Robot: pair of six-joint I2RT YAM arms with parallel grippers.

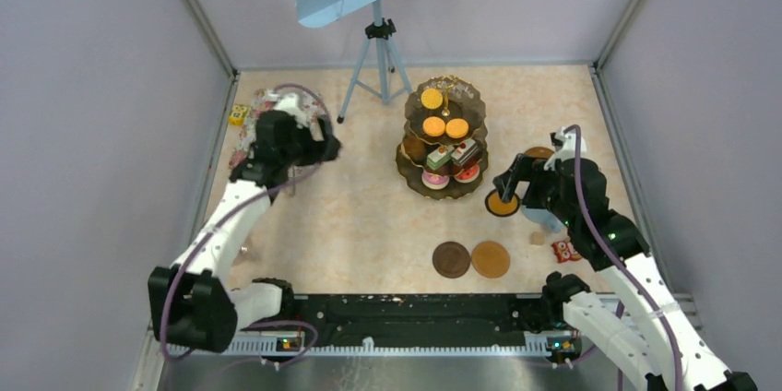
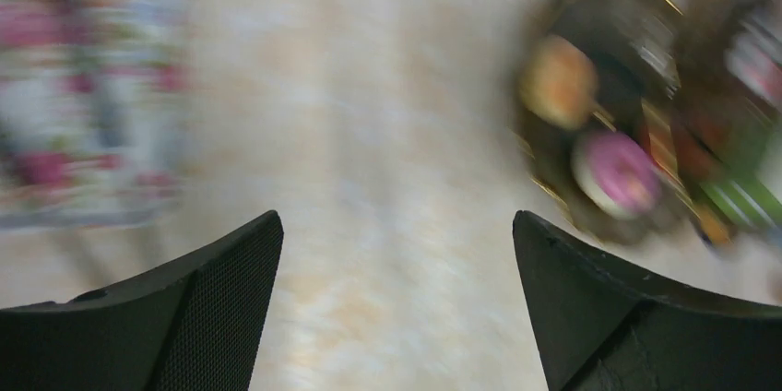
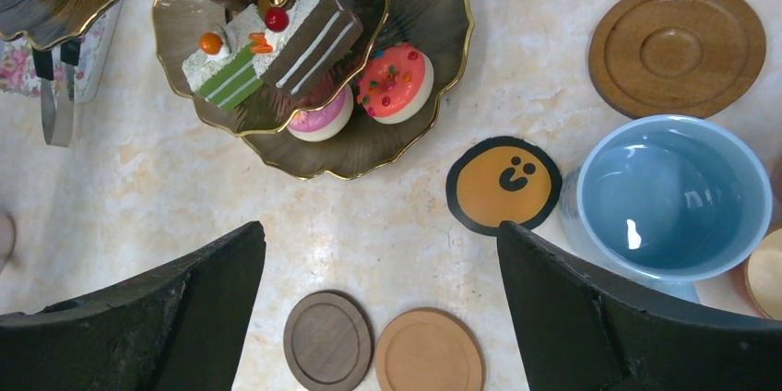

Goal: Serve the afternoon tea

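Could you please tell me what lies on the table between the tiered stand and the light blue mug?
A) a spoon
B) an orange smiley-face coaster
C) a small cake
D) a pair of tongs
B: in the right wrist view the orange smiley-face coaster lies flat on the table, between the tiered stand and the light blue mug.

bare tabletop (image 1: 360, 188) between stand (image 1: 447, 194) and floral mat (image 2: 88, 87)

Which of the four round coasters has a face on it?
The orange, black-rimmed coaster between the light blue mug and the stand. The dark coaster, the tan coaster and the grooved coaster are plain brown.
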